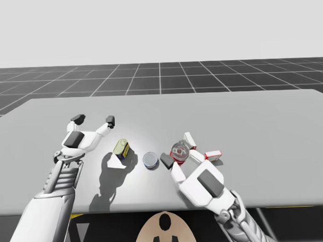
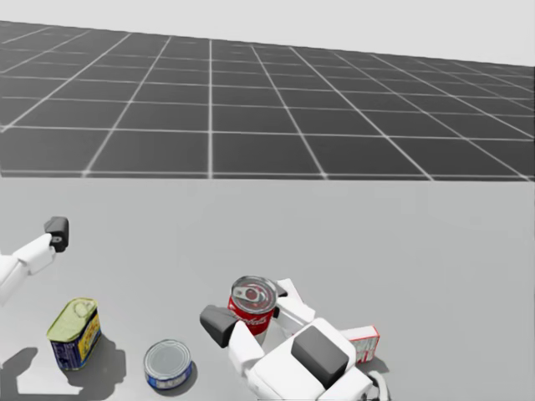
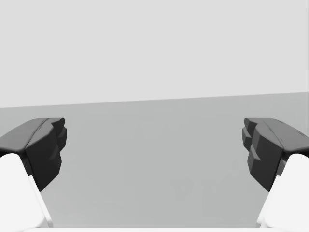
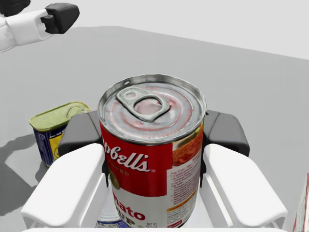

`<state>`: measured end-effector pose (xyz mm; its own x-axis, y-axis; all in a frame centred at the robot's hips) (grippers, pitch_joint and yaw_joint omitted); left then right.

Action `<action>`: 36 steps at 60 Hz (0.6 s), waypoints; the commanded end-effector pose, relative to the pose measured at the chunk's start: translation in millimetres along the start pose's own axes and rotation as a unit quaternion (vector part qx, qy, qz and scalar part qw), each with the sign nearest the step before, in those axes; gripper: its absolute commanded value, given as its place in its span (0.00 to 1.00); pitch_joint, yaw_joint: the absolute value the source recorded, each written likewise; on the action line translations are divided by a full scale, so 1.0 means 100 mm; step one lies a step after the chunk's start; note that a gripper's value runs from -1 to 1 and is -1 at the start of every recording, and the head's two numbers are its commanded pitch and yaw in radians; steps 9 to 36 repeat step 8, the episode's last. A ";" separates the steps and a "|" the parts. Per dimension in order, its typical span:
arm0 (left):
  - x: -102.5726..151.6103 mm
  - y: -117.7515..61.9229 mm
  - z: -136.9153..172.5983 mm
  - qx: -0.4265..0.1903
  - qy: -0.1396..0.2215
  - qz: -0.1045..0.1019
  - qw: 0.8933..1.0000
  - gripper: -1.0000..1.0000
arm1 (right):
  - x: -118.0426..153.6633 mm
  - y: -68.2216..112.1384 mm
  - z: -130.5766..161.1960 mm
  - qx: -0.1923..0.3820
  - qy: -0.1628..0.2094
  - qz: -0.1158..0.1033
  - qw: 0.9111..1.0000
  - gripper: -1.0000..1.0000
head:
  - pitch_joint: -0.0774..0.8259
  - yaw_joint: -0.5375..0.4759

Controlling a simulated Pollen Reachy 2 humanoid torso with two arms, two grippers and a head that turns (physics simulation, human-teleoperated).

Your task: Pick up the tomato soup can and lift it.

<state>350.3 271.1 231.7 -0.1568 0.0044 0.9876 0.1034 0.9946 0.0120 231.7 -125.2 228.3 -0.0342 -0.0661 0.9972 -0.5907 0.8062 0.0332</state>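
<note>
The tomato soup can (image 4: 152,145), red and white with a silver pull-tab lid, stands upright between the fingers of my right gripper (image 4: 154,133), whose dark pads press its two sides. In the high view the can (image 1: 179,151) is right of the table's middle, with my right gripper (image 1: 178,150) shut around it. The head view shows the same can (image 2: 253,302) in my right gripper (image 2: 253,307); its base is hidden. My left gripper (image 1: 94,119) is open over the left of the table, its fingers wide apart with nothing between them (image 3: 154,150).
A yellow-topped blue tin (image 1: 121,149) and a flat round can (image 1: 150,160) lie left of the soup can. A red and white box (image 1: 213,155) sits close on its right. The grey table (image 1: 256,112) stretches behind.
</note>
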 end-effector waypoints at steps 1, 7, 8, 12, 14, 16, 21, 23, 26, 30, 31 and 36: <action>0.01 0.01 0.00 0.001 -0.002 0.000 1.000 0.00 | 0.59 0.16 0.02 0.004 -0.091 0.040 0.995 1.00 | 0.47 0.39; 0.02 0.01 0.00 0.001 -0.003 0.000 1.000 0.00 | 0.81 0.20 0.12 0.001 -0.125 0.066 0.990 1.00 | 0.47 0.39; 0.02 0.01 0.00 0.001 -0.003 0.000 1.000 0.00 | 0.86 0.20 0.14 -0.001 -0.132 0.072 0.989 1.00 | 0.47 0.39; 0.02 0.01 0.00 0.001 -0.003 0.000 1.000 0.00 | 0.86 0.20 0.14 -0.001 -0.132 0.072 0.989 1.00 | 0.47 0.39; 0.02 0.01 0.00 0.001 -0.003 0.000 1.000 0.00 | 0.86 0.20 0.14 -0.001 -0.132 0.072 0.989 1.00 | 0.47 0.39; 0.02 0.01 0.00 0.001 -0.003 0.000 1.000 0.00 | 0.86 0.20 0.14 -0.001 -0.132 0.072 0.989 1.00 | 0.47 0.39; 0.02 0.01 0.00 0.001 -0.003 0.000 1.000 0.00 | 0.86 0.20 0.14 -0.001 -0.132 0.072 0.989 1.00 | 0.47 0.39; 0.02 0.01 0.00 0.001 -0.003 0.000 1.000 0.00 | 0.86 0.20 0.14 -0.001 -0.132 0.072 0.989 1.00 | 0.47 0.39; 0.02 0.01 0.00 0.001 -0.003 0.000 1.000 0.00 | 0.86 0.20 0.14 -0.001 -0.132 0.072 0.989 1.00 | 0.47 0.39; 0.02 0.01 0.00 0.001 -0.003 0.000 1.000 0.00 | 0.86 0.20 0.14 -0.001 -0.132 0.072 0.989 1.00 | 0.47 0.39; 0.02 0.01 0.00 0.001 -0.003 0.000 1.000 0.00 | 0.86 0.20 0.14 -0.001 -0.132 0.072 0.989 1.00 | 0.47 0.39; 0.02 0.01 0.00 0.001 -0.003 0.000 1.000 0.00 | 0.86 0.20 0.14 -0.001 -0.132 0.072 0.989 1.00 | 0.47 0.39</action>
